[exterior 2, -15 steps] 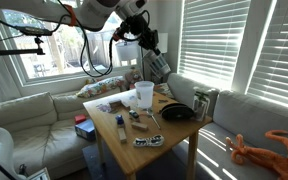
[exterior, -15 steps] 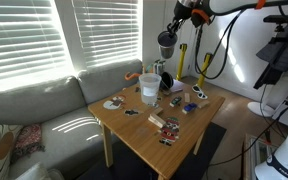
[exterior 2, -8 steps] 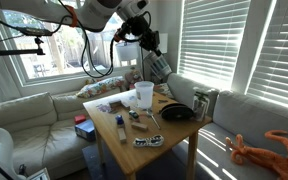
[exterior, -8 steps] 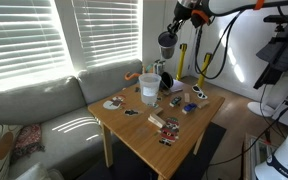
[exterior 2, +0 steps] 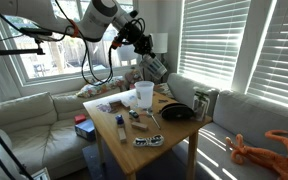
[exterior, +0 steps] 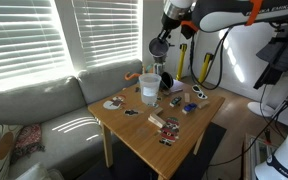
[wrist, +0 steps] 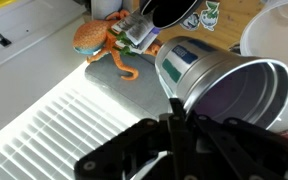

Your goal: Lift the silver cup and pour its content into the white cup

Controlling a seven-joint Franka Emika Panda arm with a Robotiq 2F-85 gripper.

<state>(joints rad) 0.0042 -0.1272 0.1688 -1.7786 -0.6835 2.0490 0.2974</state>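
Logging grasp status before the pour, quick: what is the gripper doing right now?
Gripper: closed, holding the silver cup in the air.

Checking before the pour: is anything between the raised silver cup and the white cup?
Nothing visible does. The silver cup, held in the gripper, hangs tilted in open air above the table; the white cup stands lower down with no object between them.

Daylight through blinds (exterior: 29,40), striped shadows, blown highlights; wrist view soft.
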